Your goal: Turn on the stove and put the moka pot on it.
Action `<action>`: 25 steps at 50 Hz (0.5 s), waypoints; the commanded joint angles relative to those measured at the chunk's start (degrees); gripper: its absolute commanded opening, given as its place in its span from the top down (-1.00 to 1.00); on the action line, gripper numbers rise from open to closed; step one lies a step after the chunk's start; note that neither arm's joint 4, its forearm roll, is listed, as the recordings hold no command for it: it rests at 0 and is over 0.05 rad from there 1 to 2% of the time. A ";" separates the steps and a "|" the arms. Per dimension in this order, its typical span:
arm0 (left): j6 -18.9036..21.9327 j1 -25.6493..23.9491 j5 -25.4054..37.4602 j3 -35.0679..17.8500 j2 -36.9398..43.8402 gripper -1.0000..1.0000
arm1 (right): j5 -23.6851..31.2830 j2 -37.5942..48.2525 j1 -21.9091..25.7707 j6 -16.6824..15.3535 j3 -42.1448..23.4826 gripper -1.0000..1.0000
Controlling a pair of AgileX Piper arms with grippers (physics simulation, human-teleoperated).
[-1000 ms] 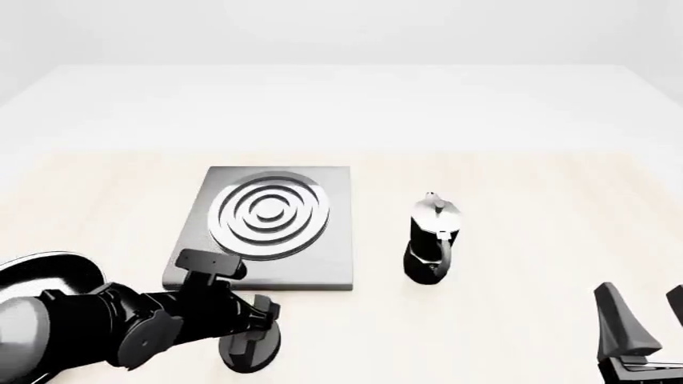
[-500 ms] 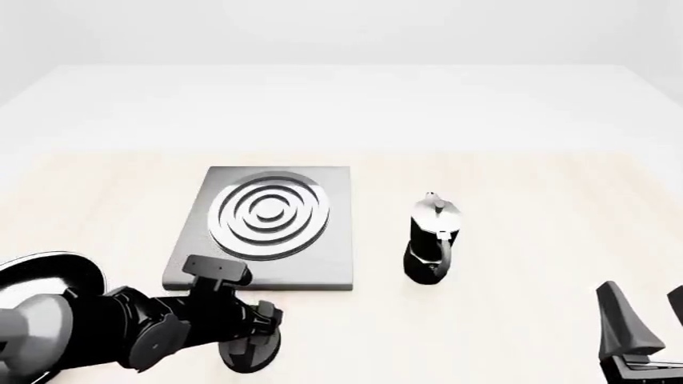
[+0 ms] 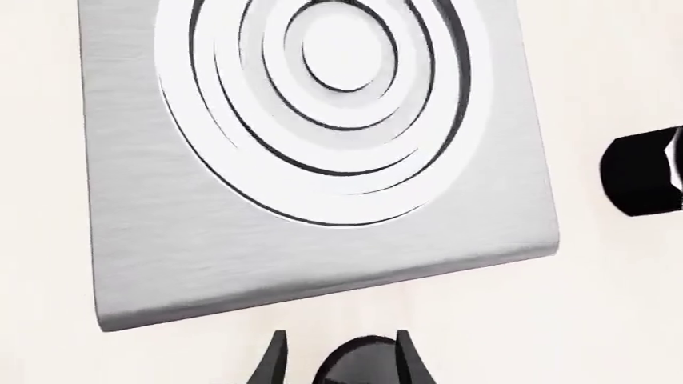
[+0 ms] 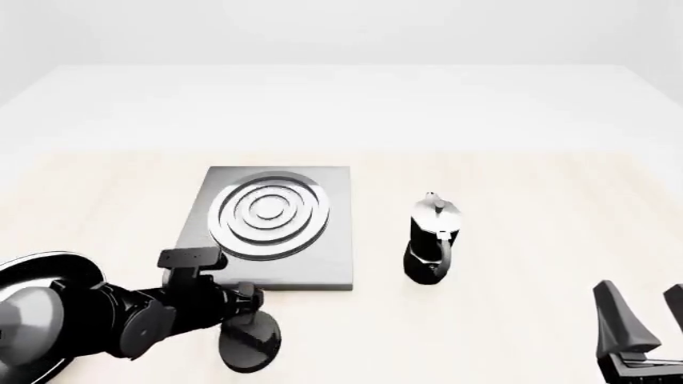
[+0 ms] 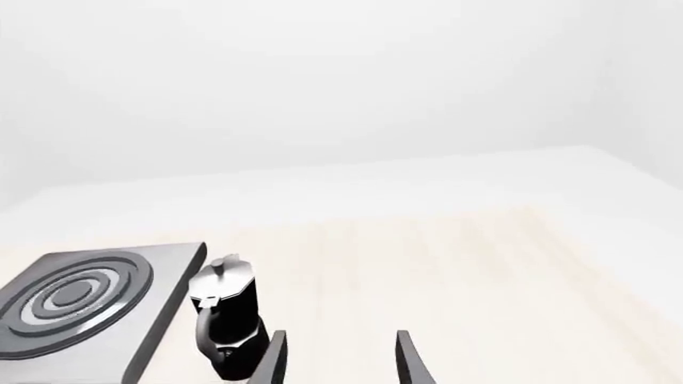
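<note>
Left claw (image 3: 339, 364) clenched on black knob (image 4: 252, 346), near stove (image 4: 271, 226), right claw (image 5: 339, 360) released, moka pot (image 4: 431, 238) beyond

pale table (image 4: 513, 184), stove (image 4: 320, 260), knob (image 4: 251, 346), moka pot (image 4: 433, 238)

A pale wood-grain surface (image 4: 513, 208) runs back to a plain white backdrop, and a glossy black pan (image 4: 32, 280) with a light rim lies on it at the near left edge, partly hidden.
</note>
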 commanded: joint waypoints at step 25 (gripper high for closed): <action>13.09 23.71 -0.91 5.70 -24.36 -1.00 | -1.72 23.77 6.74 -1.34 -11.32 -1.00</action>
